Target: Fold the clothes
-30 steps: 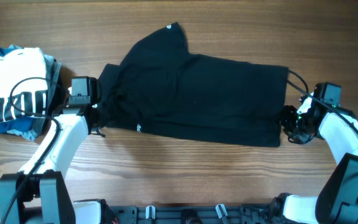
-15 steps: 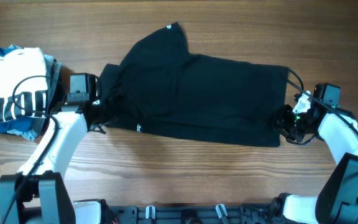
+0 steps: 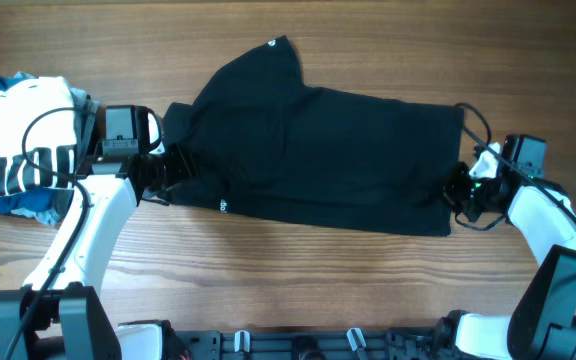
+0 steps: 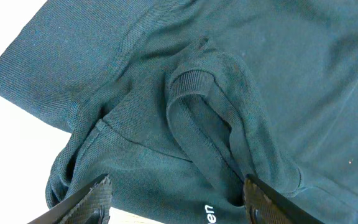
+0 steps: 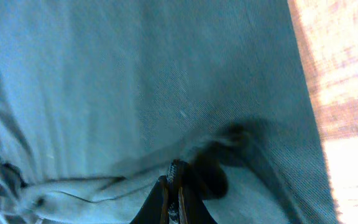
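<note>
Black short-sleeved soft-fabric T-shirt, spread on brown wooden worktop: my right claw pinched on its edge, my left claw wide over bunched cloth, where I should bite deep before lifting.

striped white garment, blue garment, wooden table

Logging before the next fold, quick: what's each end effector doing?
Left end effector: open, over bunched black T-shirt fabric.
Right end effector: closed, pinching the T-shirt's edge.
</note>
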### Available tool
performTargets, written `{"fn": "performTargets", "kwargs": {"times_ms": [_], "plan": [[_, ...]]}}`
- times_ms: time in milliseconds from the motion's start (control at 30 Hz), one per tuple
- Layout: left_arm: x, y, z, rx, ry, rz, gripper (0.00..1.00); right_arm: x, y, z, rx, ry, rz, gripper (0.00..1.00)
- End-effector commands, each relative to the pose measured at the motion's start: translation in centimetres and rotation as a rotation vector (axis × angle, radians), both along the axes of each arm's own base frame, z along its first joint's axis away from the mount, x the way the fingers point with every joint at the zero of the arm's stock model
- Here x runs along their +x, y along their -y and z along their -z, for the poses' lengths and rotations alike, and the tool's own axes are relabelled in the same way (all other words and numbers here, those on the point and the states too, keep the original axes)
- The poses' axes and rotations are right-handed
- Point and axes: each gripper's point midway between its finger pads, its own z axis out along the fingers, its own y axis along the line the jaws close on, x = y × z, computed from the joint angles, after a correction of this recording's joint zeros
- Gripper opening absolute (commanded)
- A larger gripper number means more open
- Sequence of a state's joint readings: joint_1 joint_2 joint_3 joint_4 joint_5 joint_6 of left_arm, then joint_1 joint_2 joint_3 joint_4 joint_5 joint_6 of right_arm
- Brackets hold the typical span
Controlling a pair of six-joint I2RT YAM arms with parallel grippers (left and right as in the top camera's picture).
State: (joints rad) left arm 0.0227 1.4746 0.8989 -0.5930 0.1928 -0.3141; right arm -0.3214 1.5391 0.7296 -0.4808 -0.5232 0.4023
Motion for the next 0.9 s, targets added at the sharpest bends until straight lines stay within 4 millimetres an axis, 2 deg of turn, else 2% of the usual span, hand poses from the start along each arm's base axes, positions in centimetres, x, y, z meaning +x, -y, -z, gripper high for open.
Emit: {"fn": "performTargets", "kwargs": {"times_ms": [0, 133, 200, 233, 267, 400, 533, 633, 767, 833, 867], "plan": [[0.5, 0.1, -1.2, -0.009, 0.038, 0.021, 0.67, 2.3, 0.4, -2.1, 0.077, 0.036, 0.141, 0.04], [0.9, 0.1, -1.3, -0.009, 0.055, 0.022, 0.67, 4.1, 1.6, -2.6, 0.099, 0.049, 0.303, 0.04], [0.9, 0.5, -1.4, -0.030, 0.057, 0.033, 0.67, 4.3, 1.9, -2.6, 0.100, 0.051, 0.328, 0.04], [0.8, 1.2, -1.5, -0.049, 0.060, 0.067, 0.67, 4.4, 2.1, -2.6, 0.088, 0.056, 0.329, 0.04], [0.4, 3.3, -1.2, -0.085, 0.057, 0.184, 0.67, 4.4, 2.5, -2.4, 0.061, 0.056, 0.335, 0.04], [-0.4, 5.9, 0.6, -0.062, 0.018, 0.330, 0.66, 4.4, 2.6, -2.4, 0.038, 0.068, 0.309, 0.04], [-1.3, 8.9, 3.0, -0.025, -0.009, 0.531, 0.55, 4.4, 2.6, -2.4, 0.019, 0.082, 0.275, 0.04], [-1.4, 9.8, 4.2, -0.014, -0.029, 0.564, 0.54, 4.4, 2.6, -2.4, 0.019, 0.082, 0.275, 0.04], [-0.2, 10.2, 4.1, -0.010, 0.025, 0.571, 0.50, 4.1, 2.5, -2.3, 0.021, 0.071, 0.275, 0.04], [0.1, 10.3, 4.0, -0.009, 0.038, 0.571, 0.44, 4.0, 2.5, -2.2, 0.008, 0.075, 0.251, 0.04], [0.3, 10.4, 3.9, -0.008, 0.047, 0.571, 0.37, 3.7, 2.4, -2.0, -0.007, 0.074, 0.219, 0.04]]}}
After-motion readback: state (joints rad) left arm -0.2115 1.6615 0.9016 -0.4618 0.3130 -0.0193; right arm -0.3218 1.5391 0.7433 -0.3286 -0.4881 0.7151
